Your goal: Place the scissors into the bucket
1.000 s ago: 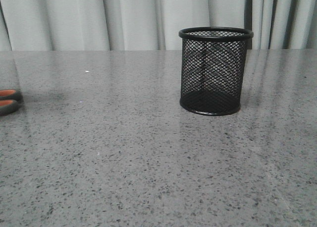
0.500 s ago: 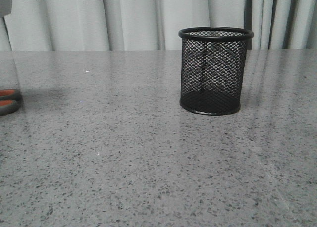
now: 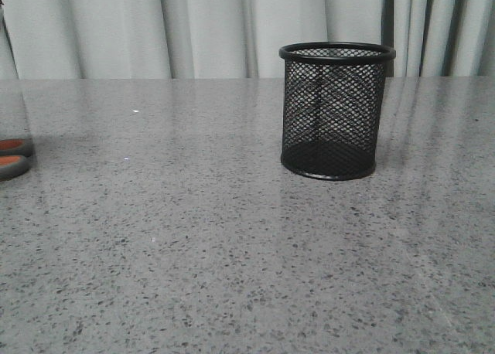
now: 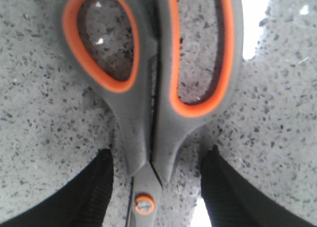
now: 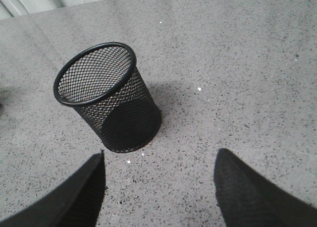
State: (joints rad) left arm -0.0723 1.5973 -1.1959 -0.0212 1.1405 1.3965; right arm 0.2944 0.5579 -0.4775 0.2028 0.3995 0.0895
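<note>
Hidden: blades of the grey, orange-lined scissors cut off at left frame edge, only loops peek in far left | left fingers spread wide, straddling the pivot, untouching | right fingers wide, holding nothing | black wire-mesh cylindrical bucket upright, right of centre on speckled grey stone table

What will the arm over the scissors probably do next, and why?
Probably close the left claw: its fingers stand open on either side of the scissors, which lie flat on the table, not yet gripped. The bucket stands empty.
</note>
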